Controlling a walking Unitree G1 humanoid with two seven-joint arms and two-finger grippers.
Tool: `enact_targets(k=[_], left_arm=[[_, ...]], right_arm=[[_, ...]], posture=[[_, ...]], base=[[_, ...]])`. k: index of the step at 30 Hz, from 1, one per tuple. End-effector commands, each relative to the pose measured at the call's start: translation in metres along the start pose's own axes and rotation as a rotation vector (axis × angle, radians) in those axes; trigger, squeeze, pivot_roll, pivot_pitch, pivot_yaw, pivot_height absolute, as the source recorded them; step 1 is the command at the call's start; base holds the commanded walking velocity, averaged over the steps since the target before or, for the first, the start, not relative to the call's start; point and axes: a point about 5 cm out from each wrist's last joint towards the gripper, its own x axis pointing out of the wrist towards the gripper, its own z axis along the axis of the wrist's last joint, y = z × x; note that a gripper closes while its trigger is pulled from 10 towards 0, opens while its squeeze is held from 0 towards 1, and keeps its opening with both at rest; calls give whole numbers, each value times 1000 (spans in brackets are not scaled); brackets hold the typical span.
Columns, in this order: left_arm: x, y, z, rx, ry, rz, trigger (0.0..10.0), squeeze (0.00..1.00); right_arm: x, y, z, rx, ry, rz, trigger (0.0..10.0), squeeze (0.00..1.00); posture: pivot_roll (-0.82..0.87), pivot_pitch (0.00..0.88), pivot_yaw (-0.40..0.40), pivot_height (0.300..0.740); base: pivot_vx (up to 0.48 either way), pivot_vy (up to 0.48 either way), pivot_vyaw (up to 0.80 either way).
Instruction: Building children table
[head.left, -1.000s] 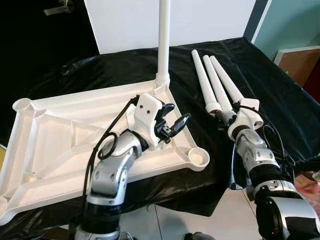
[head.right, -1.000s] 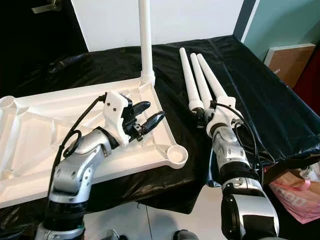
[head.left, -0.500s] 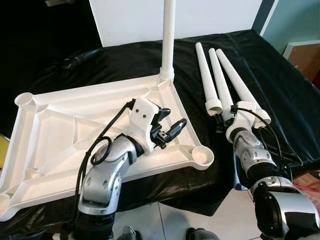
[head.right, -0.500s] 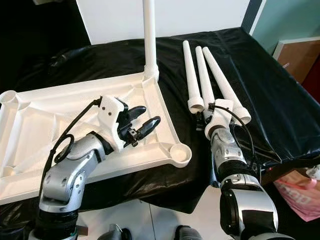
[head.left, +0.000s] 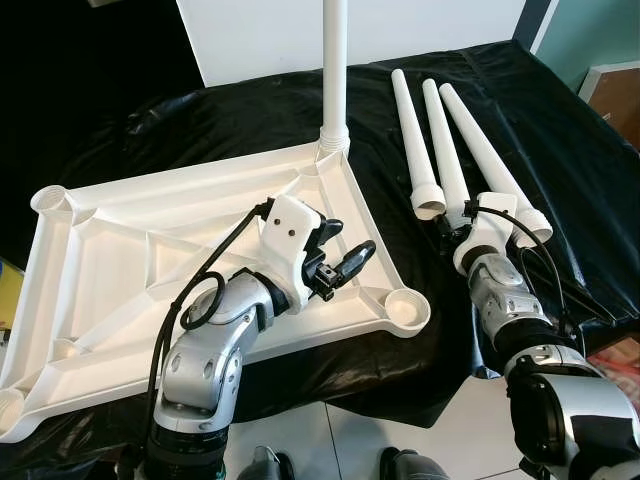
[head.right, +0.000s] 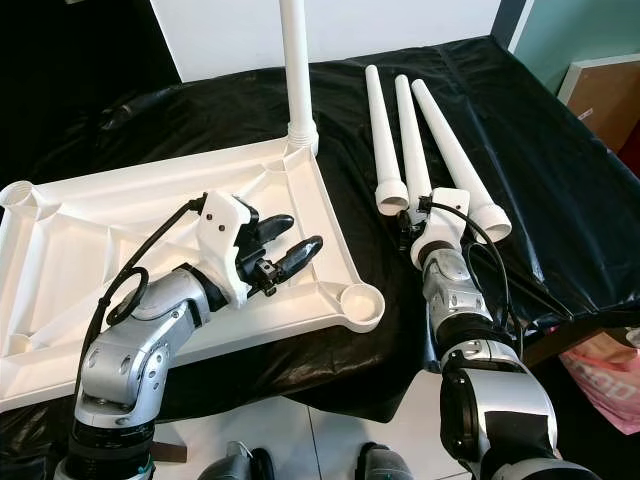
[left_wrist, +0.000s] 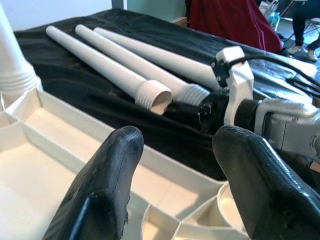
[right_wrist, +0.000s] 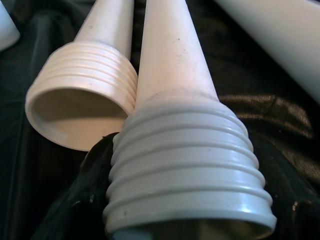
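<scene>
- On the black-draped counter lies the upturned white tabletop, underside up; one leg already stands screwed into its far corner socket.
- 3 loose legs lie side by side just beside the tabletop, on the robot's right. Threaded ends point toward the robot.
- Right hand has crept fwd over the last sec and now sits at the threaded end of the middle leg. Wrist view: that thread sits between its black fingers, close on both sides. Can't tell if they press it yet, so grip unconfirmed.
- Neighbour leg lies touching or nearly touching the middle one, open end showing.
- Left hand hovers spread over the tabletop's near-right part, holding nothing. It hasn't shifted to speak of; most of the frame change is camera motion.
- Near-right corner socket is empty and closest to the loose legs.
- Meaning: step in hand looks like picking leg no. 2. 3 sockets left to fill, so task is early.
- Risk: closing could nudge the neighbour leg and roll it.
</scene>
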Motion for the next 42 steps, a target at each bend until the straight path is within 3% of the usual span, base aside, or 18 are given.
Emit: enact_targets(k=[1, 3, 4, 11, 16, 19, 22, 26, 27, 31, 37, 42], left_arm=[[3, 3, -4, -16, 18, 50, 10000, 0], [5, 3, -4, -18, 18, 48, 10000, 0], [9, 5, -4, -25, 16, 45, 10000, 0], [29, 14, 0, -54, -10, 36, 10000, 0], [34, 15, 1, -44, -21, 33, 10000, 0], [57, 24, 7, -49, -24, 51, 10000, 0], [63, 25, 10, -47, -27, 51, 10000, 0], [70, 26, 15, -60, -52, 24, 10000, 0], [73, 29, 17, -45, -81, 7, 10000, 0], [76, 32, 26, -61, -131, 18, 10000, 0], [77, 32, 28, -78, -153, 5, 10000, 0], [75, 36, 34, -113, -208, -23, 10000, 0]], right_arm=[[-5, 0, -3, -21, -32, 14, 980, 0], [-5, -1, -2, -25, -51, 16, 980, 0], [-8, -3, 2, -19, -85, 11, 10000, 0], [-18, -11, 17, -1, -196, 11, 10000, 0], [-21, -13, 19, -11, -217, 15, 10000, 0], [-36, -9, 26, -81, -311, 20, 10000, 0], [-40, -8, 29, -88, -329, 17, 10000, 0], [-48, 5, 34, -66, -351, 80, 10000, 0], [-57, 25, 35, -25, -371, 180, 10000, 0], [-57, 56, 47, 20, -411, 308, 10000, 0], [-52, 68, 54, 1, -436, 362, 10000, 0], [-45, 79, 80, -18, -504, 424, 10000, 0]], posture=[[10, 155, 61, 740], [10, 155, 61, 740], [-33, 127, 58, 740], [-102, 82, 50, 740], [-122, 71, 50, 740], [-189, 58, 56, 740], [-200, 60, 57, 740], [-245, 64, 59, 740], [-246, 52, 41, 740], [-223, 30, 24, 740], [-220, 22, 27, 740], [-194, 3, 31, 740]], base=[[0, 0, 0], [0, 0, 0], [0, 0, 0], [0, 0, 0], [0, 0, 0], [0, 0, 0], [0, 0, 0], [0, 0, 0], [0, 0, 0], [0, 0, 0], [0, 0, 0], [0, 0, 0]])
